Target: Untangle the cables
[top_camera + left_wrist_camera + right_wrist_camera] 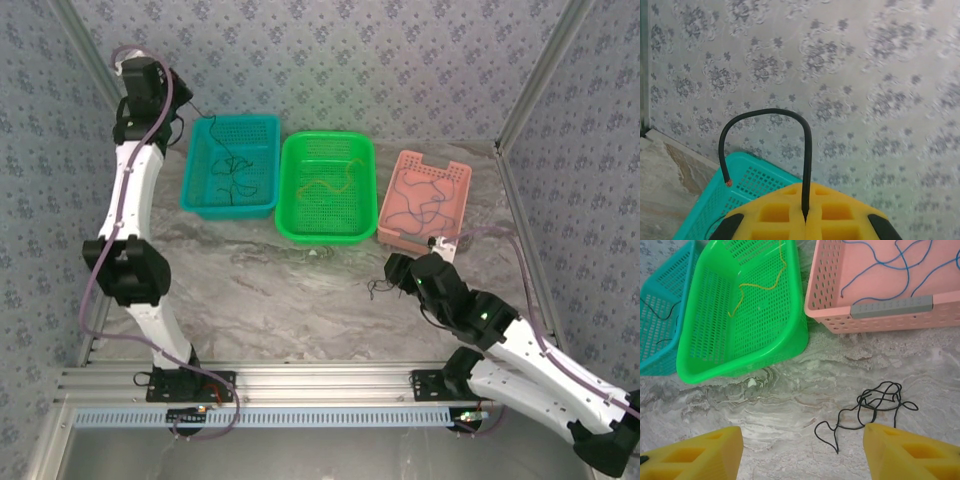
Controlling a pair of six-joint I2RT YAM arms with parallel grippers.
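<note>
The wires look very light and limp, thin enough to slip out of a loose grip, yet springy enough to hold a curl, so I judge they will drag their neighbours along rather than pull free cleanly. The black tangle [879,402] lies on the marble surface [765,405], just in front of the pink basket [830,300] and apart from it, with a few loops crossing in a knot and one long tail running out toward the near left. The right pincer [801,440] hovers well above that spot with its jaws well apart and nothing between them. The free tail or an outer loop seems the best place to take hold, since pinching the knot itself would likely tighten it. The left pincer [805,220] is raised high by the back wall above the teal basket [715,200], closed tight on a single black wire [806,150] that arches up and over and ends in a bare orange tip, which shows a little stiffness. More black wires [232,175] lie in the teal basket, a yellow wire [760,287] in the green basket [325,237] and blue wires [890,262] in the pink one
</note>
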